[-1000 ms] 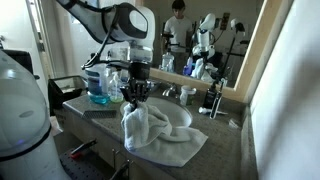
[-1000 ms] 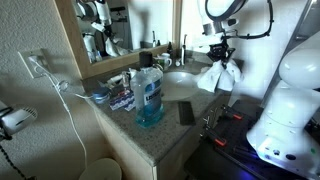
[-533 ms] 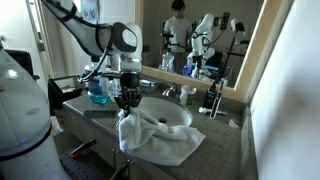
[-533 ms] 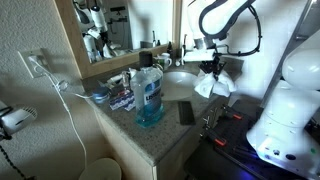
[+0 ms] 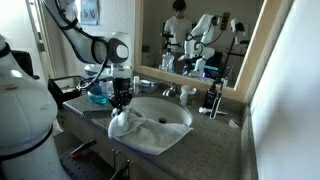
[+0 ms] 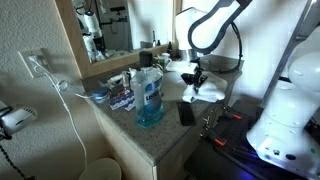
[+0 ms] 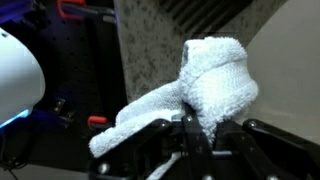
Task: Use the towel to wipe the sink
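Gripper (image 5: 120,100) clamped tight on the towel (image 5: 150,132), and it's dropped lower and slid sideways, dragging the cloth flatter across the sink's (image 5: 166,108) near rim, so the wipe looks underway

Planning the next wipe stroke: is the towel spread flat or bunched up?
Bunched at the grip, partly spread. The gripper pinches a gathered wad of towel; the rest drapes across the front rim of the sink.

Exterior views face sink (image 5: 166,106) from opposite ends; wrist close on towel (image 7: 215,75).
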### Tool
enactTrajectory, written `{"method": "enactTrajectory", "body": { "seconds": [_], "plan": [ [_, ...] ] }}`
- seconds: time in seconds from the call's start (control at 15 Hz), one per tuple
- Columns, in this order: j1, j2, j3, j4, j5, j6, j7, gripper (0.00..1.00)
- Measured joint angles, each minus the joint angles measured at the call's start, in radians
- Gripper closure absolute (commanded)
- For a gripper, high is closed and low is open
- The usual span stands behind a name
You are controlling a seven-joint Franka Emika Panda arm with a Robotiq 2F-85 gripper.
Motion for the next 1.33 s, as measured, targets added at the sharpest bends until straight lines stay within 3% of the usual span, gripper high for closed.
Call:
{"method": "enactTrajectory", "body": {
  "seconds": [0.33,0.6,0.87,1.33],
  "plan": [
    [0.076,0.027,-0.029,0.026,0.295,-0.018,-0.139,0.93],
    [0.061,0.027,-0.063,0.029,0.338,-0.093,-0.14,0.93],
    [0.004,0.024,-0.085,0.01,0.294,-0.164,-0.075,0.93],
    [-0.14,0.02,-0.123,0.005,0.002,-0.211,0.159,0.93]
  ]
}}
